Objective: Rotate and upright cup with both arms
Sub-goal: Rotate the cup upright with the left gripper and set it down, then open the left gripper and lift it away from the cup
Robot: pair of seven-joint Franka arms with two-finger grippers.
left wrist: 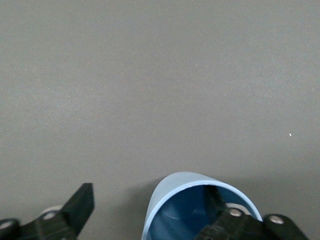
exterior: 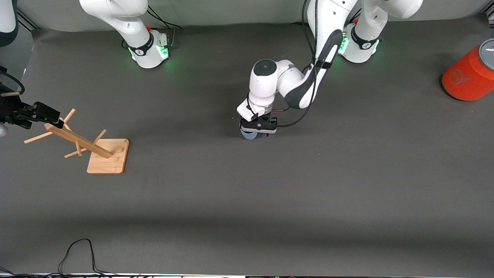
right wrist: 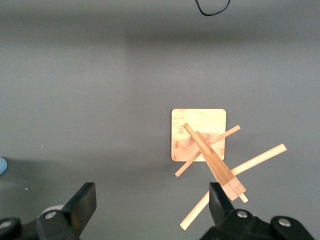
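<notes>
We count two white jointed robot arms, one dark grey table mat (exterior: 270, 200), one large orange cylinder with a grey lid (exterior: 469, 77), one wooden peg rack on a square bamboo base (exterior: 108, 155), and one small pale-blue plastic cup (exterior: 249, 134).

The left arm reaches down from its base to the middle of the mat, elbow bent, wrist pointing straight down. Its black two-finger left gripper (exterior: 257, 129) sits right at the cup. In the left wrist view we see its fingers spread wide: one finger (left wrist: 80, 206) stands clear of the cup on bare mat, the other (left wrist: 220, 220) lies inside the cup's open mouth. The cup (left wrist: 175, 200) shows its rim and darker blue interior facing up toward that camera.

The right arm waits up over the peg rack at its own end of the table. The right gripper (exterior: 46, 116) hangs above the rack's upright post, and the right wrist view shows its fingers (right wrist: 82, 202) apart with nothing between them, the rack (right wrist: 199, 135) on the mat below.

The orange cylinder stands upright at the left arm's end of the table, well apart from the cup.
</notes>
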